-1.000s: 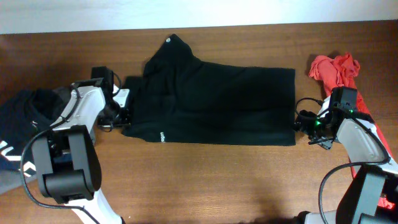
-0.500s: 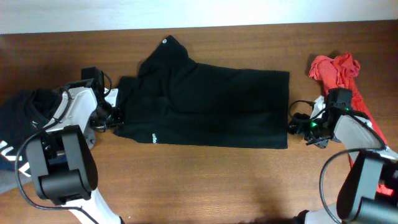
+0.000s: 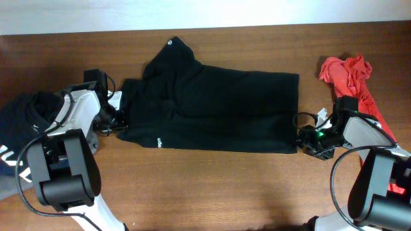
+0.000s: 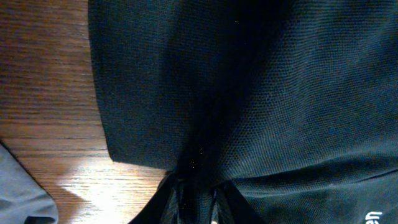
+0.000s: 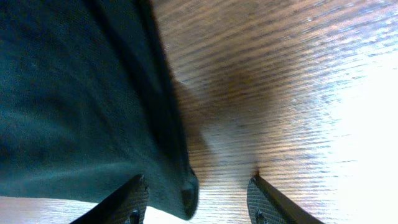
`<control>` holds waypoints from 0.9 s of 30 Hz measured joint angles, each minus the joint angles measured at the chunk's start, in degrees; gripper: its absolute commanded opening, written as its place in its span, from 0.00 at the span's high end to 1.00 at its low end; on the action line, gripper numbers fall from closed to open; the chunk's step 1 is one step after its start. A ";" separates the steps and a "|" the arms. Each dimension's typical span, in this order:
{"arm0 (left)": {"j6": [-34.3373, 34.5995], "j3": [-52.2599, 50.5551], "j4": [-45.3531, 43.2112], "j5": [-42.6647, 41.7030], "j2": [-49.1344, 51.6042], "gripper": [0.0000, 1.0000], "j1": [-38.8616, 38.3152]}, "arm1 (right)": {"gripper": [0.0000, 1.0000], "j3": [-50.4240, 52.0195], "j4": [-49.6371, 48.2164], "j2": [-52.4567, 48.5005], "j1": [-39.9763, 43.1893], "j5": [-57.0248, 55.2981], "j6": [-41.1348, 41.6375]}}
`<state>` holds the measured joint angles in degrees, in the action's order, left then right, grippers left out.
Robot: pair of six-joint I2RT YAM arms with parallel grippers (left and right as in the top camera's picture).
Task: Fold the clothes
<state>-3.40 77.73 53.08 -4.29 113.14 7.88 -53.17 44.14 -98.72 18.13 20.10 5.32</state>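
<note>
A large black garment lies spread flat across the middle of the table, with a small round white logo at its top and a tiny white mark near its lower left edge. My left gripper is at the garment's left edge. In the left wrist view its fingers stand close together with a pinch of black fabric between them. My right gripper is at the lower right corner, open. The hem corner lies between its fingers, close to the left finger.
A red garment lies bunched at the far right, beside the right arm. A dark garment with white stripes sits at the left edge, and a grey cloth corner lies near it. Bare wooden tabletop runs along the front.
The black garment and both grippers shifted a little to the left. My right gripper then dropped to the garment's lower right corner, and its jaws have come closer together.
</note>
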 measured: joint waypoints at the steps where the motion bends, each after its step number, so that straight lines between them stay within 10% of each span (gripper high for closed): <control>1: 0.00 0.00 0.00 0.00 0.00 0.79 0.00 | 0.50 0.02 -0.22 -0.02 0.00 0.50 -0.02; 13: 0.00 0.00 0.42 -0.02 0.00 0.79 0.00 | 0.67 2.27 -0.83 -0.04 0.00 4.50 -0.92; 18: 0.00 0.00 0.90 0.00 0.00 0.79 0.00 | 0.96 2.84 -1.55 -0.04 0.00 4.63 -1.22; 27: 0.00 0.96 3.50 0.00 0.00 0.92 0.00 | 0.96 2.82 -2.38 -0.02 1.20 2.25 2.69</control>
<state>-3.40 78.70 56.58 -4.29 113.14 7.88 -50.35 41.76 -98.74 19.33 22.35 8.01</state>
